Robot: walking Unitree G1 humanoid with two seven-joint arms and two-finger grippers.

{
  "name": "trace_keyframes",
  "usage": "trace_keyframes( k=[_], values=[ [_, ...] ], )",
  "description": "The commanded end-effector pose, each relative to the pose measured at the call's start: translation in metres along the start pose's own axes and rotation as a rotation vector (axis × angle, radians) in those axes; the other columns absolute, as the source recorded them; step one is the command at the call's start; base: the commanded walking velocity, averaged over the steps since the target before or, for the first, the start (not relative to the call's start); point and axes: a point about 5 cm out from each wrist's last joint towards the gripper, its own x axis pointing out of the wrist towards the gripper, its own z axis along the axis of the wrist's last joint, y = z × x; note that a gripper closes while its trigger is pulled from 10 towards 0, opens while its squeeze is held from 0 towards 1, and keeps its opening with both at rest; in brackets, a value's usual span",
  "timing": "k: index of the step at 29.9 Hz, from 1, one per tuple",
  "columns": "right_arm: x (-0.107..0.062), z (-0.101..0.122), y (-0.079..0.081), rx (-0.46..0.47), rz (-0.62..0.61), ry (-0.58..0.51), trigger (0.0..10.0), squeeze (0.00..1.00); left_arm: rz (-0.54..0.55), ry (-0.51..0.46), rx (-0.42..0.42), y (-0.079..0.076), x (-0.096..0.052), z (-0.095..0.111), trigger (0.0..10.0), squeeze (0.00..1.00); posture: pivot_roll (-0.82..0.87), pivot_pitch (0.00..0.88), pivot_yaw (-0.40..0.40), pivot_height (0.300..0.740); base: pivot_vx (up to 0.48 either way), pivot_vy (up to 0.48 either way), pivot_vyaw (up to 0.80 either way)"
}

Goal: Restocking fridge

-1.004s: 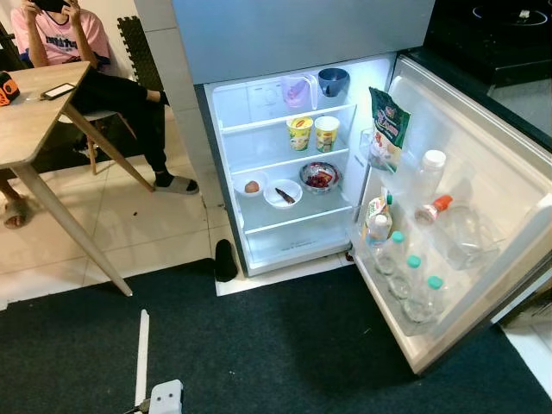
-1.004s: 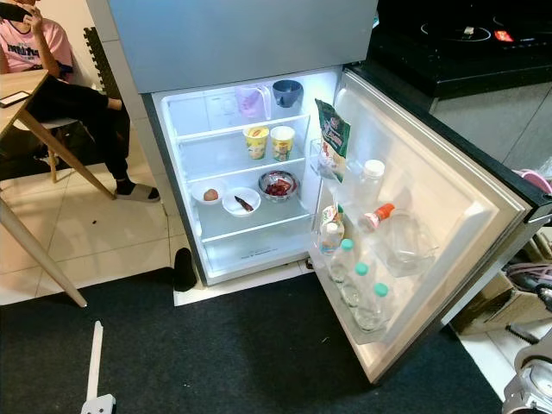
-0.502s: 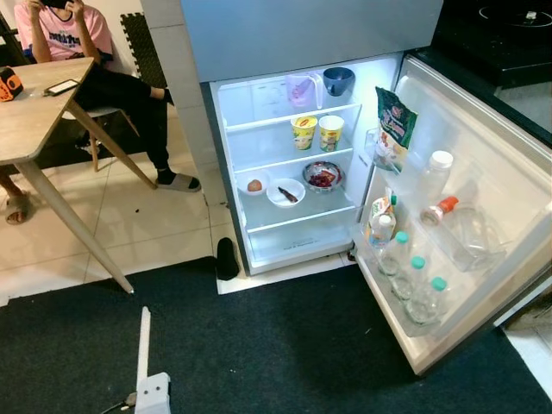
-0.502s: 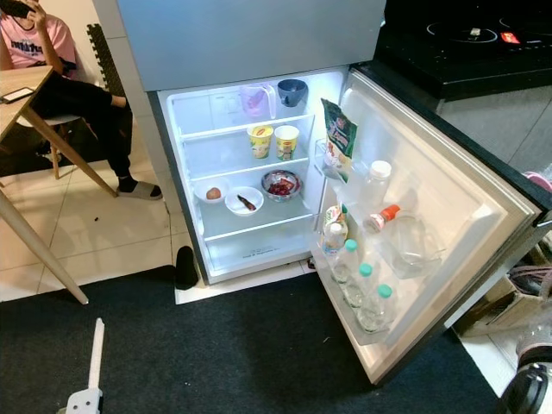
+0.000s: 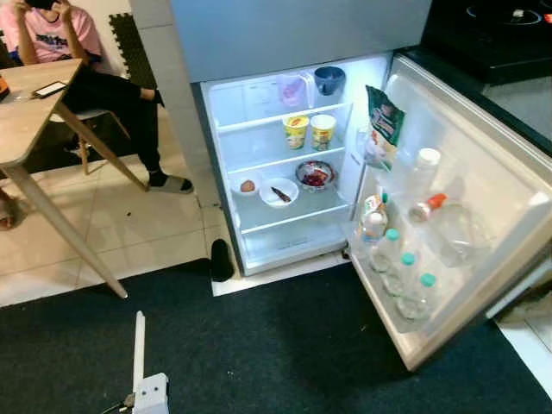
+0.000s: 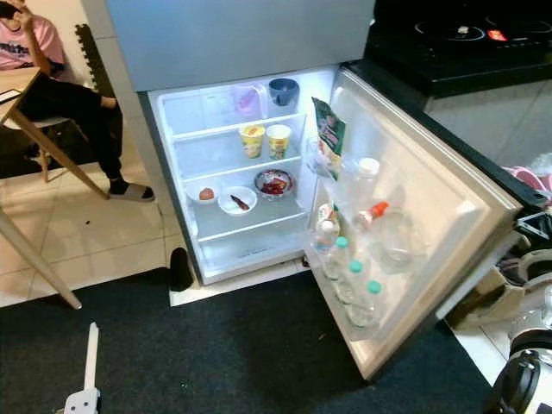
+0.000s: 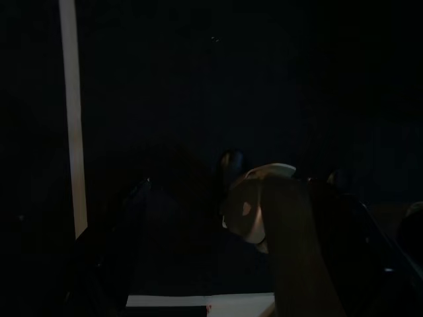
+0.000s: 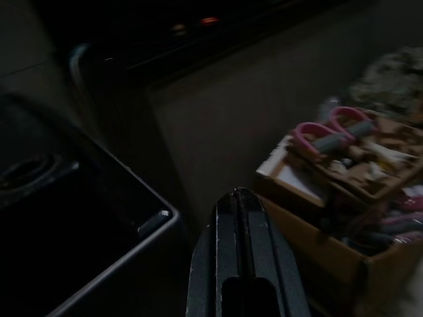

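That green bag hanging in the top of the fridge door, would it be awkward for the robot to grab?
Probably somewhat. The green bag looks like a soft pouch, leaning and creased, so it would likely flop and bend rather than hold its shape. Its printed surface looks glossy, so it may slip between gripper fingers. It sticks well above the door shelf, so it could tip sideways if nudged.

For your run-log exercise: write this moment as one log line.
fridge door: open | middle shelf: two yellow cups | right gripper: shut, moving | left gripper: idle, dark
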Motion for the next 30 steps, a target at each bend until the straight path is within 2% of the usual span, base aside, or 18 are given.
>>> trace_keyframes(
  k=[1, 3, 5, 6, 9, 11, 13, 15, 17, 18, 19, 20, 21, 23, 24, 26, 29, 30],
  values=[
    [0.004, -0.01, 0.018, -0.016, 0.123, 0.052, 10.0, 0.0, 0.001, 0.0, 0.005, 0.001, -0.001, 0.0, 10.0, 0.0, -0.02, 0.0, 0.022, 0.74, 0.0, 0.0, 0.0],
    [0.004, -0.011, 0.021, -0.022, 0.152, 0.061, 10.0, 0.0, 0.0, 0.0, 0.006, 0.001, 0.0, 0.0, 10.0, 0.0, -0.02, 0.0, 0.022, 0.74, 0.0, 0.0, 0.0],
    [0.002, -0.02, 0.032, -0.036, 0.298, 0.104, 10.0, 0.0, -0.004, 0.002, 0.008, 0.0, 0.0, -0.001, 10.0, 0.0, -0.02, 0.0, 0.023, 0.74, 0.0, 0.0, 0.0],
    [0.002, -0.02, 0.032, -0.036, 0.298, 0.104, 10.0, 0.0, -0.004, 0.002, 0.008, 0.0, 0.0, -0.001, 10.0, 0.0, -0.02, 0.0, 0.023, 0.74, 0.0, 0.0, 0.0],
    [-0.002, -0.031, 0.047, -0.065, 0.483, 0.172, 10.0, 0.0, -0.009, 0.006, 0.012, -0.001, 0.0, -0.003, 10.0, 0.0, -0.02, 0.0, 0.023, 0.74, 0.0, 0.0, 0.0],
    [-0.006, -0.044, 0.065, -0.087, 0.636, 0.228, 10.0, 0.0, -0.01, 0.008, 0.015, -0.001, 0.0, -0.003, 10.0, 0.0, -0.02, 0.0, 0.023, 0.74, 0.0, 0.0, 0.0],
    [-0.007, -0.048, 0.071, -0.094, 0.69, 0.247, 10.0, 0.0, -0.01, 0.009, 0.016, -0.001, 0.0, -0.003, 10.0, 0.0, -0.02, 0.0, 0.023, 0.74, 0.0, 0.0, 0.0],
    [-0.014, -0.063, 0.098, -0.118, 0.882, 0.301, 10.0, 0.0, -0.011, 0.011, 0.018, -0.001, 0.0, -0.003, 10.0, 0.0, -0.02, 0.0, 0.024, 0.74, 0.0, 0.0, 0.0],
    [-0.014, -0.063, 0.098, -0.118, 0.882, 0.301, 10.0, 0.0, -0.011, 0.011, 0.018, -0.001, 0.0, -0.003, 10.0, 0.0, -0.02, 0.0, 0.024, 0.74, 0.0, 0.0, 0.0],
    [-0.022, -0.073, 0.131, -0.107, 1.075, 0.319, 10.0, 0.0, -0.011, 0.012, 0.019, -0.001, -0.001, -0.003, 10.0, 0.0, -0.02, 0.0, 0.026, 0.74, 0.0, 0.0, 0.0],
    [-0.024, -0.075, 0.143, -0.097, 1.134, 0.316, 10.0, 0.0, -0.011, 0.012, 0.02, -0.001, -0.001, -0.003, 10.0, 0.0, -0.02, 0.0, 0.026, 0.74, 0.0, 0.0, 0.0],
    [-0.024, -0.075, 0.143, -0.097, 1.134, 0.316, 10.0, 0.0, -0.011, 0.012, 0.02, -0.001, -0.001, -0.003, 10.0, 0.0, -0.02, 0.0, 0.026, 0.74, 0.0, 0.0, 0.0],
    [-0.032, -0.074, 0.163, -0.055, 1.254, 0.297, 10.0, 0.0, -0.012, 0.013, 0.021, -0.001, 0.0, -0.003, 10.0, 0.0, -0.02, 0.0, 0.026, 0.74, 0.0, 0.0, 0.0],
    [-0.047, -0.07, 0.19, 0.025, 1.42, 0.262, 10.0, 0.0, -0.014, 0.013, 0.022, -0.002, 0.0, -0.003, 10.0, 0.0, -0.02, 0.0, 0.028, 0.74, 0.0, 0.0, 0.0],
    [-0.047, -0.07, 0.19, 0.025, 1.42, 0.262, 10.0, 0.0, -0.014, 0.013, 0.022, -0.002, 0.0, -0.003, 10.0, 0.0, -0.02, 0.0, 0.028, 0.74, 0.0, 0.0, 0.0],
    [-0.045, -0.065, 0.203, 0.099, 1.433, 0.203, 10.0, 0.0, -0.017, 0.014, 0.023, -0.003, 0.0, -0.004, 10.0, 0.0, -0.02, 0.0, 0.026, 0.74, 0.0, 0.0, 0.0],
    [-0.035, -0.075, 0.197, 0.055, 1.316, 0.215, 10.0, 0.0, -0.019, 0.014, 0.024, -0.004, 0.0, -0.004, 10.0, 0.0, -0.02, 0.0, 0.024, 0.74, 0.0, 0.0, 0.0],
    [-0.035, -0.075, 0.197, 0.055, 1.316, 0.215, 10.0, 0.0, -0.019, 0.014, 0.024, -0.004, 0.0, -0.004, 10.0, 0.0, -0.02, 0.0, 0.024, 0.74, 0.0, 0.0, 0.0]
  ],
)
